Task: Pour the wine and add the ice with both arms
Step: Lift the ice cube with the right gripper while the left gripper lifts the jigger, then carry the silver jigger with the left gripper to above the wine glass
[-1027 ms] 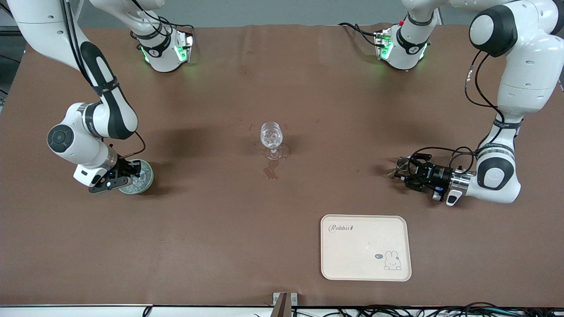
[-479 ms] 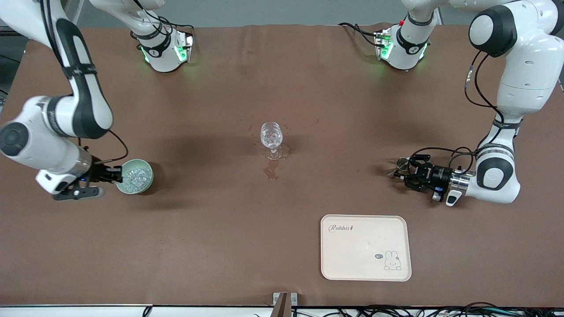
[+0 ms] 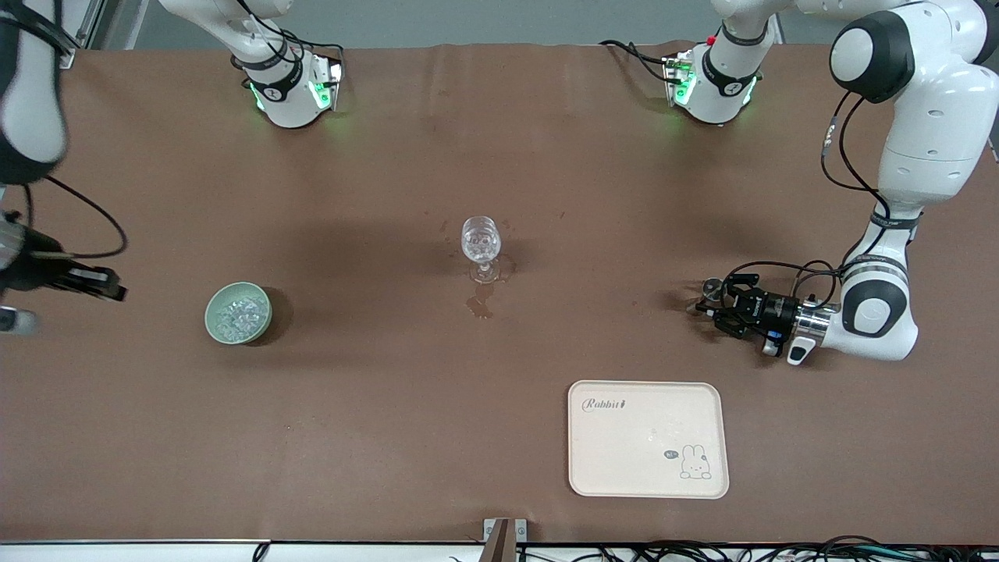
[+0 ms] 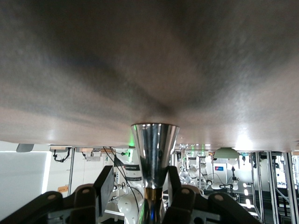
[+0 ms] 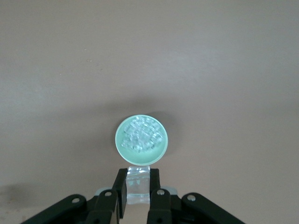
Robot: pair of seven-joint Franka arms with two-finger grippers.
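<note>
The right arm (image 3: 31,101) has swung up and off the pale green bowl (image 3: 207,314), so that most of it is now cut off at the edge of the front view at its own end of the desk (image 3: 390,429). The left arm (image 3: 929,117) has barely shifted, its left hand (image 3: 706,300) low around a shiny metal cup (image 4: 154,144); whether it has closed on it I cannot tell. The glass (image 3: 480,240) stands mid-frame. The right hand (image 3: 109,290) is clamped on an ice chunk (image 5: 138,186), the remaining ice (image 3: 238,314) in the bowl. Carrying it to the glass seems next.
</note>
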